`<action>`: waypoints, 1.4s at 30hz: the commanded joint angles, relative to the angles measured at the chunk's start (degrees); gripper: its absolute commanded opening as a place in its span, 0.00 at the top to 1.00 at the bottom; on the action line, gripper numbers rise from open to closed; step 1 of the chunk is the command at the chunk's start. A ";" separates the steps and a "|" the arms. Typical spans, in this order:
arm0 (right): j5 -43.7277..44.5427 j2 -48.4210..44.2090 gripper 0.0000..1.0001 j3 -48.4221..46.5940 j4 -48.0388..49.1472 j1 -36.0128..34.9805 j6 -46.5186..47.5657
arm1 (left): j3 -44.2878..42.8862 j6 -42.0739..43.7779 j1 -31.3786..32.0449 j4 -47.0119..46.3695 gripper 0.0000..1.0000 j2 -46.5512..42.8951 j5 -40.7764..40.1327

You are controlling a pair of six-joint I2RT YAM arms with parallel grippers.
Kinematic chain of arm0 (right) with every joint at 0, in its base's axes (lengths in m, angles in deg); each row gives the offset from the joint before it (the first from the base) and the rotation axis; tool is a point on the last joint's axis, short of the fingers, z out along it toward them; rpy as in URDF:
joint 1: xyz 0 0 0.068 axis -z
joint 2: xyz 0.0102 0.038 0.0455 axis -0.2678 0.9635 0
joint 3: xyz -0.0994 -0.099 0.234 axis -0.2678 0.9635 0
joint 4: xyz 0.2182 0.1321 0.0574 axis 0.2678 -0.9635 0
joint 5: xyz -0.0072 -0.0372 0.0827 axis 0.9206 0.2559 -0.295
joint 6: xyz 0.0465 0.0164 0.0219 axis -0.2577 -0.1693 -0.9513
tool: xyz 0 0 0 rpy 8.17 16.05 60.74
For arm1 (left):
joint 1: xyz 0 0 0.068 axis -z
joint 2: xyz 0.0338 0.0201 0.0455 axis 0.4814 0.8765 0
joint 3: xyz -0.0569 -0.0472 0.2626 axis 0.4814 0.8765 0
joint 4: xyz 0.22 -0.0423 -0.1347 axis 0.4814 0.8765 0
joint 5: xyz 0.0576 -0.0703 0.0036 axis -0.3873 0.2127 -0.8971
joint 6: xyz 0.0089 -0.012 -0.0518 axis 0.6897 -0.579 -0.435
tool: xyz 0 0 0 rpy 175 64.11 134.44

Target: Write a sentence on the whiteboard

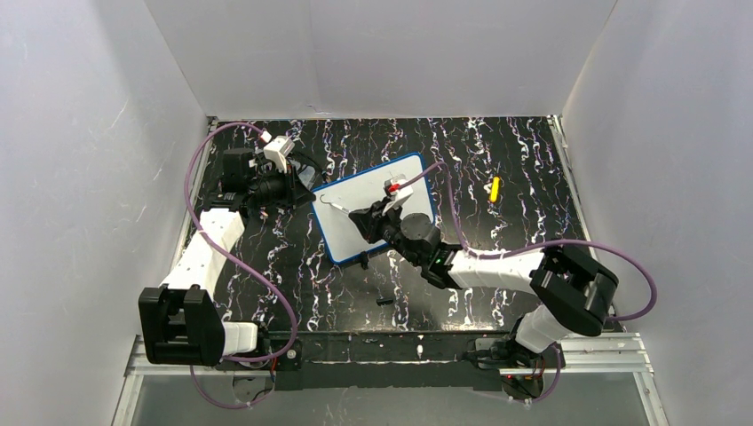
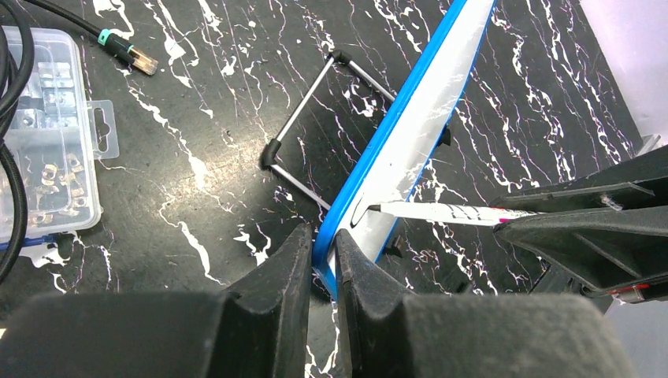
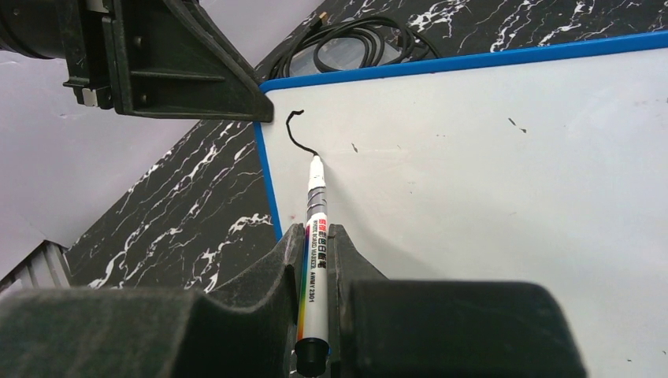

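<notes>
The whiteboard (image 1: 355, 191) with its blue rim stands tilted on the black marble table. My left gripper (image 1: 309, 193) is shut on its left edge, one finger on each side of the rim (image 2: 323, 252). My right gripper (image 1: 366, 218) is shut on a white marker (image 3: 315, 228), with the grip point (image 3: 317, 236) on its barrel. The marker tip touches the board (image 3: 488, 181) near its upper left corner, at the end of one short dark curved stroke (image 3: 295, 130). No other writing of the sentence shows. The marker (image 2: 449, 211) and the board (image 2: 429, 118) also show in the left wrist view.
A wire stand (image 2: 315, 118) lies behind the board. A clear plastic box of small parts (image 2: 47, 142) and a cable plug (image 2: 118, 47) lie beyond it. A small yellow object (image 1: 495, 188) lies at the right. A small black piece (image 1: 384, 301) lies in front. White walls enclose the table.
</notes>
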 commanded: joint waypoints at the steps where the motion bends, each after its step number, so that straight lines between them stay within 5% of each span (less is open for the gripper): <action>1: 4.30 -1.81 0.99 1.11 -0.44 0.16 1.47 | 0.75 0.68 -0.06 1.88 1.00 -2.28 0.92; 27: -0.74 0.39 0.99 -1.86 1.91 -2.92 1.77 | 1.03 0.66 -0.03 1.71 1.00 -2.83 0.60; 42: 6.23 -4.19 0.99 -0.33 1.63 -2.77 4.94 | 1.01 0.64 -0.01 1.71 1.00 -3.04 0.78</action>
